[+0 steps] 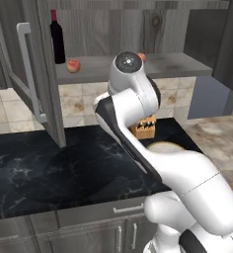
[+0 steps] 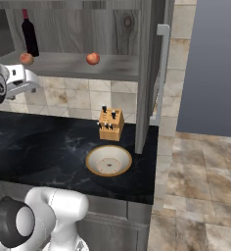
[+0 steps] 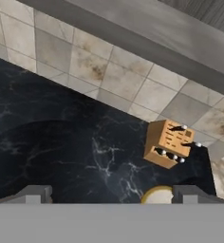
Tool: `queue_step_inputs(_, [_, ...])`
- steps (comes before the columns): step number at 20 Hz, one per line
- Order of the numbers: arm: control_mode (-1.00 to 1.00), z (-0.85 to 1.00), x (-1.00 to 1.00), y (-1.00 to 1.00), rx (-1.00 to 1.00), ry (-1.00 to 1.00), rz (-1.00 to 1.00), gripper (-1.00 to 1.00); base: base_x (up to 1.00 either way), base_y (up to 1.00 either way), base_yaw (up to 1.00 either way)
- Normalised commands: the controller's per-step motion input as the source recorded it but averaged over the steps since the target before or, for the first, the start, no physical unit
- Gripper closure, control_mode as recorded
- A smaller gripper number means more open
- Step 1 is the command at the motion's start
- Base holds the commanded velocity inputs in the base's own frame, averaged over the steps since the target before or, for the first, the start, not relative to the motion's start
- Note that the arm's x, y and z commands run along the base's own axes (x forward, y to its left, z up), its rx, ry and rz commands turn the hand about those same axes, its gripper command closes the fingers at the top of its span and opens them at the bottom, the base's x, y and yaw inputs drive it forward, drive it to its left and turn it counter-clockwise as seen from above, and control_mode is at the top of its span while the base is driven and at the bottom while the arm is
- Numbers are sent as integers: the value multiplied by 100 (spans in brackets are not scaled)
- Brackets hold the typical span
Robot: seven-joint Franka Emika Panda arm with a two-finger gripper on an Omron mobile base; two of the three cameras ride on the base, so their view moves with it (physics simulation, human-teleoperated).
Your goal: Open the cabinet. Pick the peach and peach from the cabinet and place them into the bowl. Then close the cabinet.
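Hand view: bowl (image 3: 157, 194) just beside gripper's (image 3: 113, 193) right fingertip, jaws wide.

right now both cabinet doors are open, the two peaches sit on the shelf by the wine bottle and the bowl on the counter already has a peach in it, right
Not quite: the bowl on the counter is empty, as the right base view shows. The rest holds: both doors of the cabinet are open, and the two peaches sit on the shelf by the wine bottle.
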Motion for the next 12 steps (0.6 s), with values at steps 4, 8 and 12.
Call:
queue_step_inputs(4, [-100,26,1,24,6,0,0,-100,0,0,0])
queue_step_inputs(8, [-100,9,16,15,7,-2,0,-100,0,0,0])
queue_step_inputs(12, [-100,0,24,15,5,-11,0,-100,0,0,0])
